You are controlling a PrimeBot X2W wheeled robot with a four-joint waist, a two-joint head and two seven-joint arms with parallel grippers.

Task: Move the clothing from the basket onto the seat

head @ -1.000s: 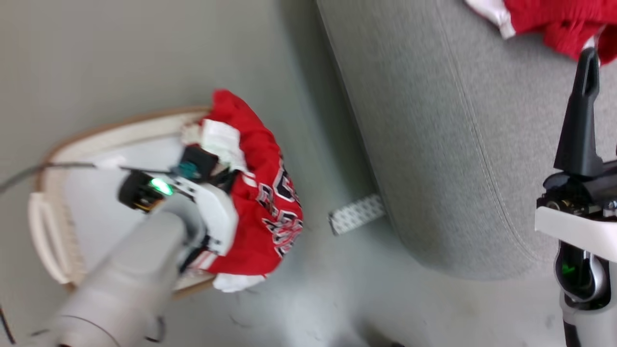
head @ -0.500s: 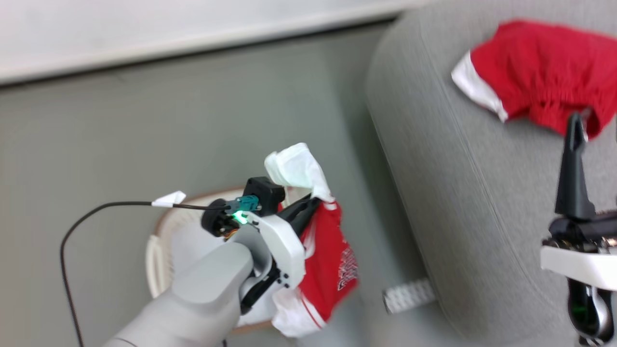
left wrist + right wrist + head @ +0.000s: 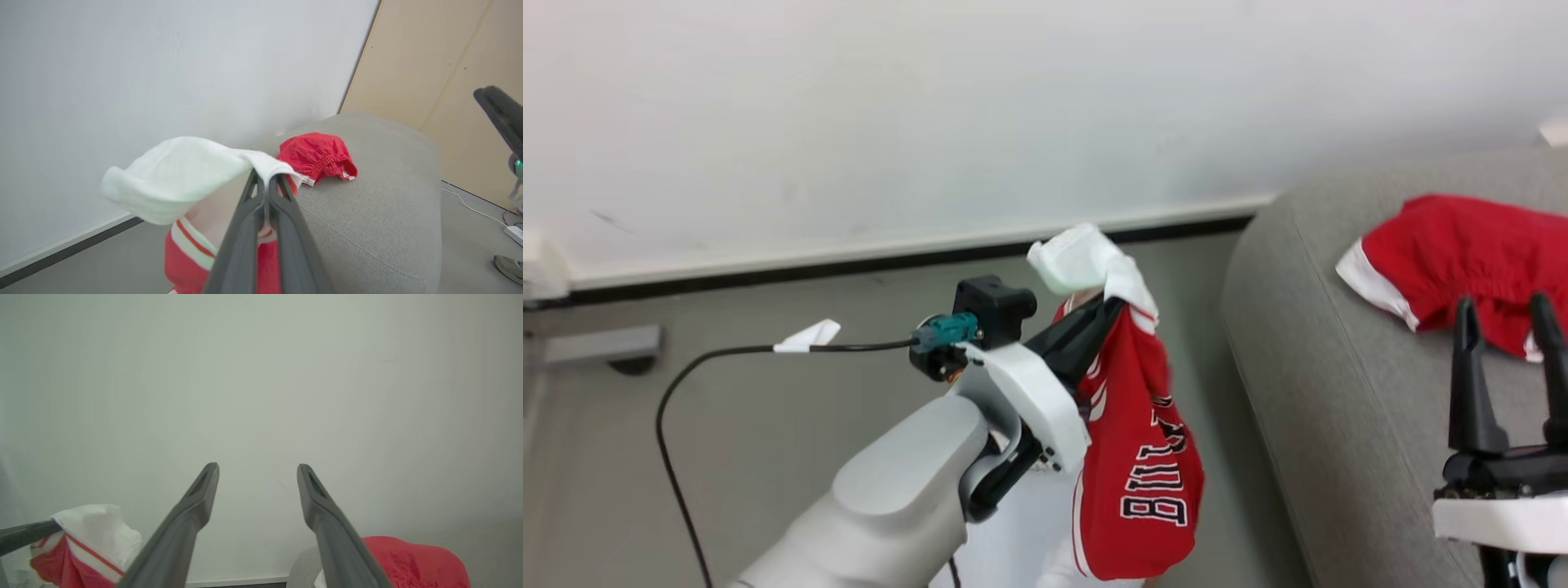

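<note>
My left gripper (image 3: 1115, 306) is shut on the white-trimmed edge of a red jersey (image 3: 1147, 465), which hangs free in the air, black-and-white lettering facing out. In the left wrist view the fingers (image 3: 261, 212) pinch the jersey (image 3: 184, 261), its white collar flopping left. Just right of it stands the grey seat (image 3: 1307, 392), with a red garment with white trim (image 3: 1462, 245) lying on top. My right gripper (image 3: 1503, 304) hovers open over the seat, nothing between its fingers (image 3: 196, 506). The basket is partly hidden below my left arm.
A white wall and dark baseboard (image 3: 849, 265) run behind. A black cable (image 3: 670, 408) loops over the grey floor at left. Beyond the seat are a tan wooden panel (image 3: 429, 81), a power strip (image 3: 515, 232) and a person's shoe (image 3: 508, 267).
My left gripper has lifted the jersey up out of the basket to beside the seat's edge. The head camera has tilted up, so the wall now shows and the basket has slid to the bottom edge of the view.
</note>
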